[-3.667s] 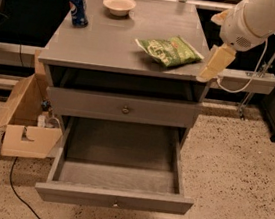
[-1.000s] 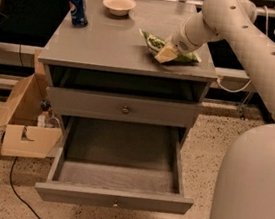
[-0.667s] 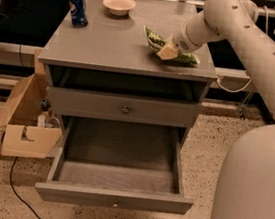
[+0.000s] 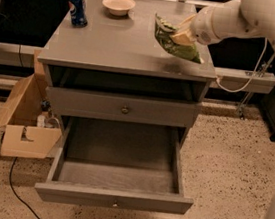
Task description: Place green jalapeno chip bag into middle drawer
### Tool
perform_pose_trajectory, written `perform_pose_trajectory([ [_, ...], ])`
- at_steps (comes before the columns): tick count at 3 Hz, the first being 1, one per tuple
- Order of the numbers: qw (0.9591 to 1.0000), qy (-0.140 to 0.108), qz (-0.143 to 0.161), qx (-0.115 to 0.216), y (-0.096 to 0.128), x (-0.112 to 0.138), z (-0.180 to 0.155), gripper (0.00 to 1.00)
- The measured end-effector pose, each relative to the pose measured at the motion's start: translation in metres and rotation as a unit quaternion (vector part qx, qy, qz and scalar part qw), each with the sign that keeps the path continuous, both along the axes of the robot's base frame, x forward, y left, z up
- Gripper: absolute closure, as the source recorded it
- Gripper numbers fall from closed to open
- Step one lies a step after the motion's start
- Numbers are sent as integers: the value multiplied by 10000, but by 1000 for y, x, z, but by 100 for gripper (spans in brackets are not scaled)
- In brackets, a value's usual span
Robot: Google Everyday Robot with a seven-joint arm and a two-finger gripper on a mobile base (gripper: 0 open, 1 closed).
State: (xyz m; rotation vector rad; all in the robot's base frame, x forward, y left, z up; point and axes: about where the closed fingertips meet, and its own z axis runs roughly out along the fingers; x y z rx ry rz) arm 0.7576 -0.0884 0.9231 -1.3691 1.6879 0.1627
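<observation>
The green jalapeno chip bag (image 4: 172, 41) hangs tilted in the air just above the right part of the grey cabinet top (image 4: 111, 40). My gripper (image 4: 181, 34) is shut on the bag's upper side and holds it lifted. My white arm reaches in from the upper right. The middle drawer (image 4: 113, 198) is pulled fully open and its inside is bare. The like-fronted drawer (image 4: 125, 109) above it is closed.
A blue soda can (image 4: 78, 8) and a small white bowl (image 4: 118, 4) stand at the back of the cabinet top. An open cardboard box (image 4: 24, 127) sits on the floor left of the cabinet, with a black cable (image 4: 20, 192) beside it. A grey shelf (image 4: 242, 77) stands to the right.
My gripper has closed on the chip bag and lifted it off the cabinet top. The bag now hangs tilted in the air instead of lying flat.
</observation>
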Motion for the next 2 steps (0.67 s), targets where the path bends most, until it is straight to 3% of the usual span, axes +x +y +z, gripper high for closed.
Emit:
perform_pose_trajectory([
  [1, 9974, -235, 519, 437, -5, -43, 35, 100],
  [2, 9936, -181, 736, 843, -9, -94, 61, 100],
])
